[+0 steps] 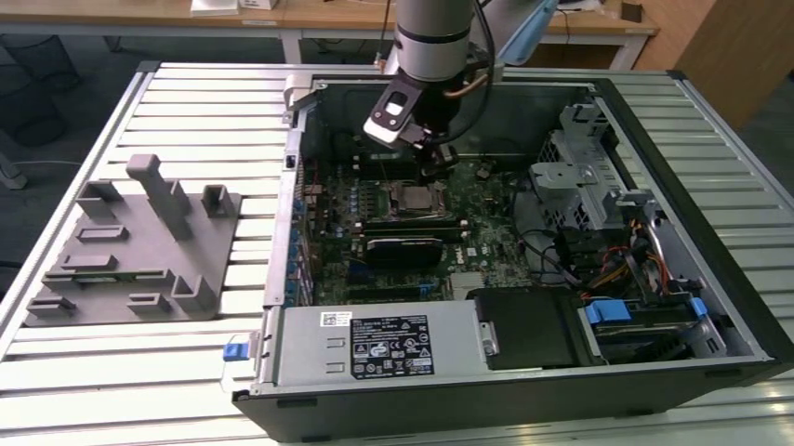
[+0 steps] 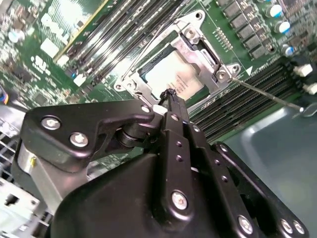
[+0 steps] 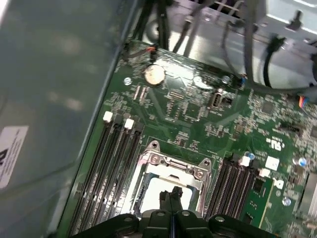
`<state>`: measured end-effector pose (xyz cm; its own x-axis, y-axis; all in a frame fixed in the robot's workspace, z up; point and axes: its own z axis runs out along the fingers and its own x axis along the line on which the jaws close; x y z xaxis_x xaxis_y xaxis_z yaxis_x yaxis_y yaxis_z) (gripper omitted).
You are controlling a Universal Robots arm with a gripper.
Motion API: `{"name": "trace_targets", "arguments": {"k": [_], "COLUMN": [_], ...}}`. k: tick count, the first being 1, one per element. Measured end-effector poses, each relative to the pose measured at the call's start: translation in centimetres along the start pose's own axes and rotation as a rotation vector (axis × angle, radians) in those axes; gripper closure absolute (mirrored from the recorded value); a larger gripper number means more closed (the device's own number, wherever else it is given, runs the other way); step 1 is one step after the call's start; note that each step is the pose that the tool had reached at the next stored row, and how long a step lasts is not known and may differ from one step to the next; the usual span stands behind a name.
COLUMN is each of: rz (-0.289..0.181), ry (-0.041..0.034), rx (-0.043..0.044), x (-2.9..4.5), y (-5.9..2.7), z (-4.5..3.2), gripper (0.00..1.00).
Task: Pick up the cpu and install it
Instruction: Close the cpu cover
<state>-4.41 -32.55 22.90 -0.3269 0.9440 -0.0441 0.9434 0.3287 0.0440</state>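
Observation:
The cpu (image 1: 414, 197) lies flat in its socket on the green motherboard inside the open computer case. Its pale silver top (image 2: 171, 74) shows through the metal socket frame (image 2: 200, 52), which lies down over it; in the first wrist view the cpu (image 3: 156, 191) sits under the same frame (image 3: 173, 163). A thin wire lever (image 2: 267, 94) runs out sideways from the socket. My gripper (image 1: 432, 172) hangs just above the socket's edge. Both wrist views show the fingertips (image 2: 171, 95) pressed together with nothing between them, and the gripper (image 3: 171, 194) is over the chip's near side.
Memory slots (image 3: 111, 163) flank the socket. A coin battery (image 3: 154, 74) and cables (image 3: 247, 44) lie beyond it. The case (image 1: 288, 186) walls surround the board, with a drive cage (image 1: 583, 177) and power supply (image 1: 372, 344). A grey plastic block (image 1: 130, 246) with upright posts stands outside, at the exterior view's left.

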Motion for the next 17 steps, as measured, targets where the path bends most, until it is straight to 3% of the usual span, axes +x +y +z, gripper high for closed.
{"name": "trace_targets", "arguments": {"k": [17], "rz": [-0.308], "ry": [0.0121], "rx": [-0.0131], "x": [0.00], "y": [0.00], "z": [0.04], "gripper": [0.89]}}
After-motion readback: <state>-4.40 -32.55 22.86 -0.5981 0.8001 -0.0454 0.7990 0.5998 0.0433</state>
